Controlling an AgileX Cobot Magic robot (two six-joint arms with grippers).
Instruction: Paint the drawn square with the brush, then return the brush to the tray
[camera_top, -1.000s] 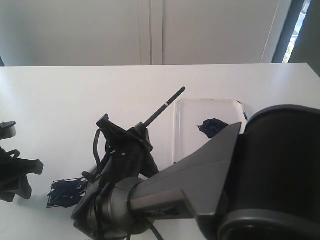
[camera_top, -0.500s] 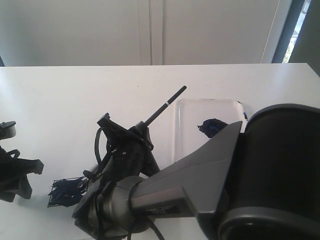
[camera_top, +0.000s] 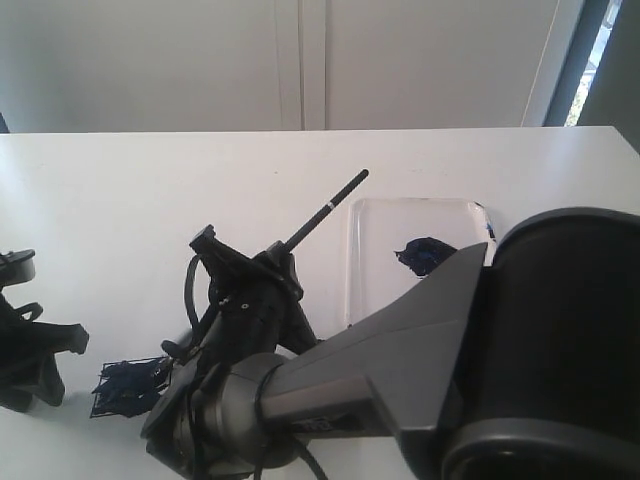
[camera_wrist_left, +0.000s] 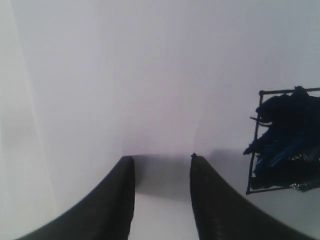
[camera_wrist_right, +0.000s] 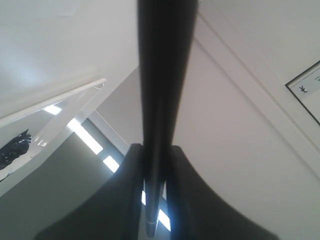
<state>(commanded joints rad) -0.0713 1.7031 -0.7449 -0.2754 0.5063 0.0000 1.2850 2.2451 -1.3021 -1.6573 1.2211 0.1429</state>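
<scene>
A wide white surface (camera_top: 120, 200) fills the scene, and the bulky dark right arm (camera_top: 540, 350) crowds the near right corner of the exterior view, reaching across toward the middle. To the arm's far side lies the clear tray (camera_top: 380, 270), flat on the surface at the right, with the arm covering its near right corner. At the left edge sits the left hand (camera_top: 30, 350); its wrist view shows its two dark fingers (camera_wrist_left: 215, 205) parted with nothing between them, over bare white. The right hand (camera_wrist_right: 156, 170) is closed tight around the brush (camera_top: 325, 212), both fingers pressed against the black handle. The drawn square (camera_top: 130, 385) lies on the near left part of the surface, between the two hands and well apart from the tray; its thin black outline is mostly filled with dark blue paint that crosses the lines in spots. The brush tilts upward out of the right hand, its handle end pointing toward the tray's far left corner, a pale band near that end; the bristles are hidden behind the hand. A small dark paint blob (camera_top: 425, 255) sits inside the tray.
</scene>
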